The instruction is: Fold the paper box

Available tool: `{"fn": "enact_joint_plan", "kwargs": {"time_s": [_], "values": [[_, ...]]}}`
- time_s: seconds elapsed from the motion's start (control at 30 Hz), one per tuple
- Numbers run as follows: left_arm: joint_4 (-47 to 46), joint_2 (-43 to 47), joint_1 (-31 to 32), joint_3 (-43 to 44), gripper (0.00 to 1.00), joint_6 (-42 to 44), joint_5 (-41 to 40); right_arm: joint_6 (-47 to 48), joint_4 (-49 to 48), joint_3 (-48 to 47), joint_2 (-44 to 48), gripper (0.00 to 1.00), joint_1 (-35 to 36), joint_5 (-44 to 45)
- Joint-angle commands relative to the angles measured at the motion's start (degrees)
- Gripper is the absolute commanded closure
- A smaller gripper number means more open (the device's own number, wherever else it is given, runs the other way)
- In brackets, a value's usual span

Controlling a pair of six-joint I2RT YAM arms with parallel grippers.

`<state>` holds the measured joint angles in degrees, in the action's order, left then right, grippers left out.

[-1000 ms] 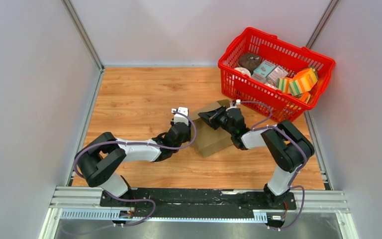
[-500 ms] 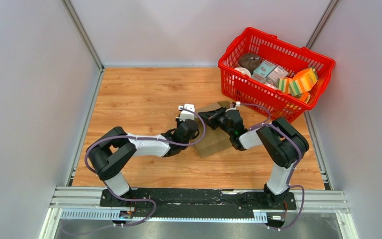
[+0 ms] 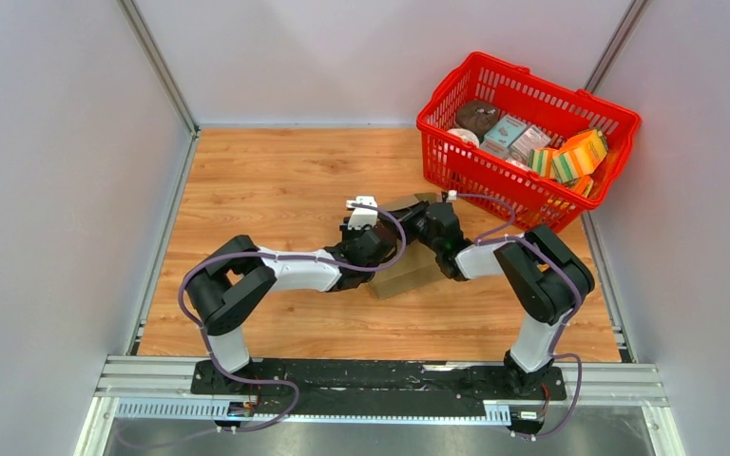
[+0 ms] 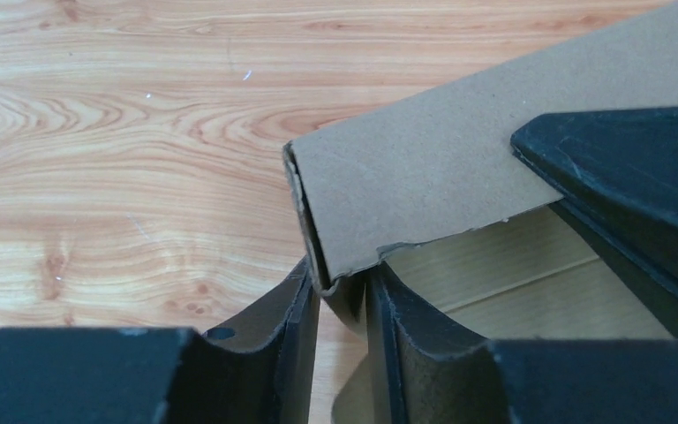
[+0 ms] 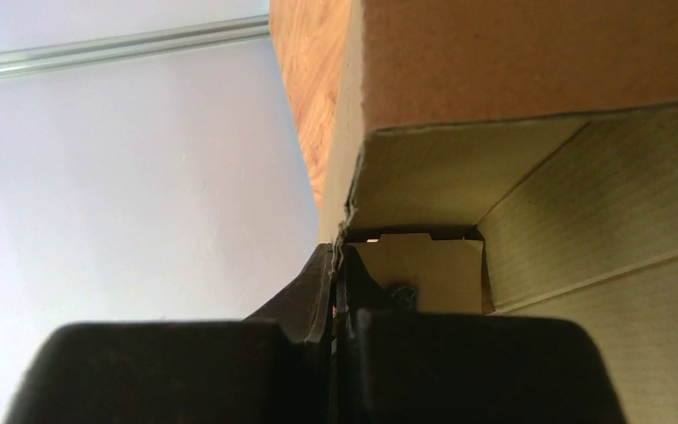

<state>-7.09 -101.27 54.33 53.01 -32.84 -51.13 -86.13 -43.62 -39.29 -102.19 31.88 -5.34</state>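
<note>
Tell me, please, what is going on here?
Both arms are working on the paper box in the middle of the table. The left gripper pinches a folded corner of its cardboard, and the right gripper is shut on the edge of a side wall. The box is partly formed, its inside open. The red basket of packages stands at the far right.

Paper box (image 3: 409, 274) on table (image 3: 266, 180), centre (basket (image 3: 494, 176) behind, right).
</note>
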Motion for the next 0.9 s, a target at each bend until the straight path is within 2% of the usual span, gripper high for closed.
{"fn": "enact_joint_plan", "kwargs": {"time_s": [0.0,0.1,0.13,0.2,0.23,0.3,0.47,0.57,0.63,0.77,0.87], "values": [[-0.9,-1.91,-0.1,1.39,0.65,1.46,-1.51,3.16,10.57,-1.93,0.94,1.0,1.26,-3.79],[-0.82,-2.78,-0.53,2.0,0.7,2.95,-3.18,4.21,11.61,-1.67,2.43,1.0,1.43,-4.24],[-0.12,-3.57,-0.88,2.88,0.77,2.78,-3.53,4.82,12.84,-1.67,3.22,1.0,1.69,-3.71],[3.04,-4.45,-1.94,4.11,0.85,1.47,-3.45,6.06,15.83,-0.79,5.94,1.0,3.1,-1.34],[4.53,-5.33,-2.29,5.33,0.96,0.59,-4.14,6.06,15.93,-0.18,6.65,1.0,3.71,-0.47],[8.48,-5.69,-2.56,6.39,1.0,-1.43,-4.94,5.18,14.97,1.58,8.32,1.0,5.21,1.3],[13.32,-6.04,-2.56,7.72,1.0,-4.33,-8.19,2.98,19.6,0.88,10.34,1.0,6.97,3.13],[12.9,-6.13,-2.65,7.9,1.0,-4.08,-7.76,2.98,23.39,-0.26,11.05,1.0,8.2,5.25],[10.8,-5.08,-2.65,6.32,1.0,-3.03,-6.7,2.89,23.32,-0.09,11.05,1.0,8.29,7.28],[-1.3,-2.36,-2.73,0.52,1.0,-0.21,-4.07,4.04,22.43,0.0,11.22,0.98,8.11,7.98],[-4.94,-0.95,-3.43,-2.82,1.0,0.06,-2.13,3.95,22.35,0.0,11.49,0.99,8.37,8.16]]}}
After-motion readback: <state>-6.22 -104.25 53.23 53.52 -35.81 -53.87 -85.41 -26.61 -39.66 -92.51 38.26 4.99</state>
